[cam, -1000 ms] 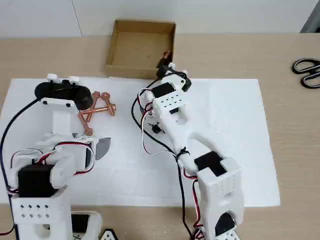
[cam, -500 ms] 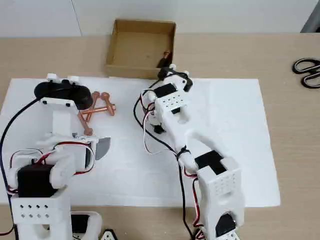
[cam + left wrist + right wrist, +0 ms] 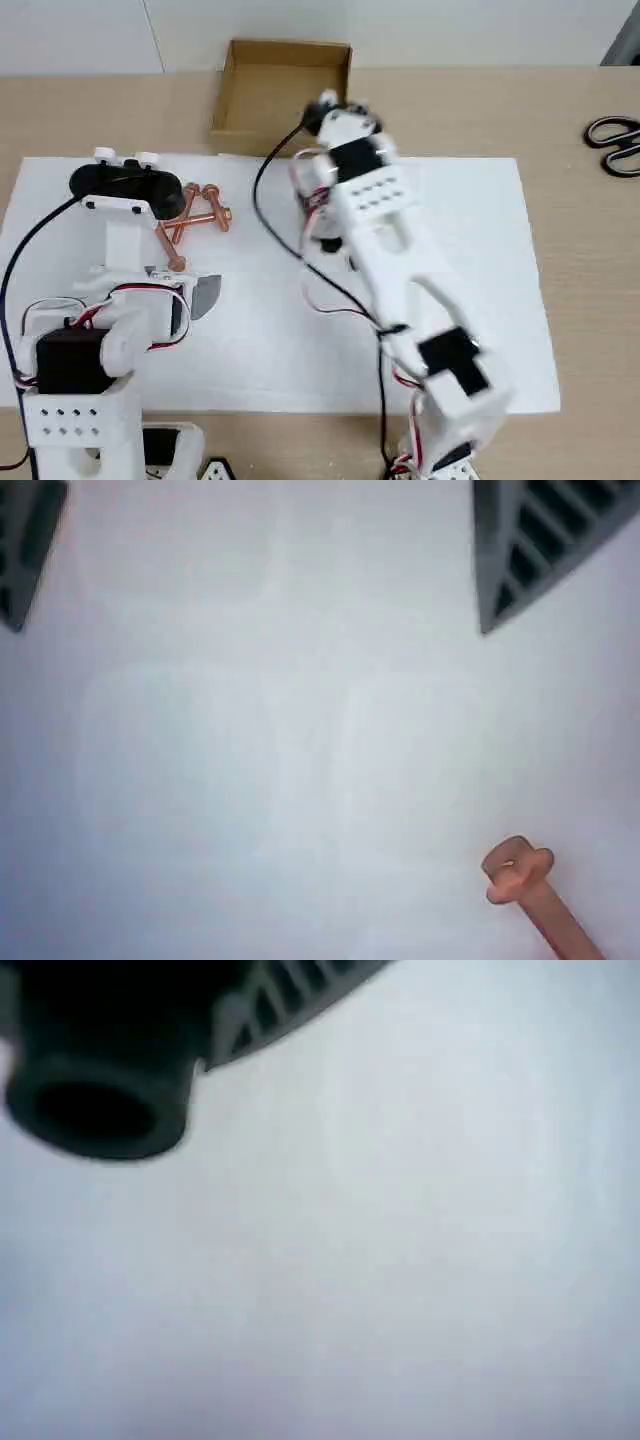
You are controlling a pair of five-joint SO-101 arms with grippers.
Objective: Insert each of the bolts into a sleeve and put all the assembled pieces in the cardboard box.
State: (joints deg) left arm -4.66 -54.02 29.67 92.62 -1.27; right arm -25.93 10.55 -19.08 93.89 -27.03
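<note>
Several copper bolts (image 3: 195, 212) lie in a loose pile on the white mat (image 3: 450, 250), close to the left arm. One bolt (image 3: 525, 885) shows in the left wrist view, its head toward my left gripper (image 3: 250, 560). That gripper (image 3: 187, 290) hangs open over bare mat, nothing between its fingers. The right arm stretches to the cardboard box (image 3: 240, 138); my right gripper (image 3: 325, 106) is over the mat, short of the box. In the right wrist view it is shut on a black sleeve (image 3: 95, 1110), whose open end faces the camera beside a ribbed finger (image 3: 290, 995).
Black scissors (image 3: 615, 143) lie on the wooden table at the far right, off the mat. The right arm's cables (image 3: 275, 210) loop over the middle of the mat. The mat is bare to the right of that arm.
The right arm has stretched farther, its gripper still over the mat, short of the box. The left arm and the bolts have not moved.
</note>
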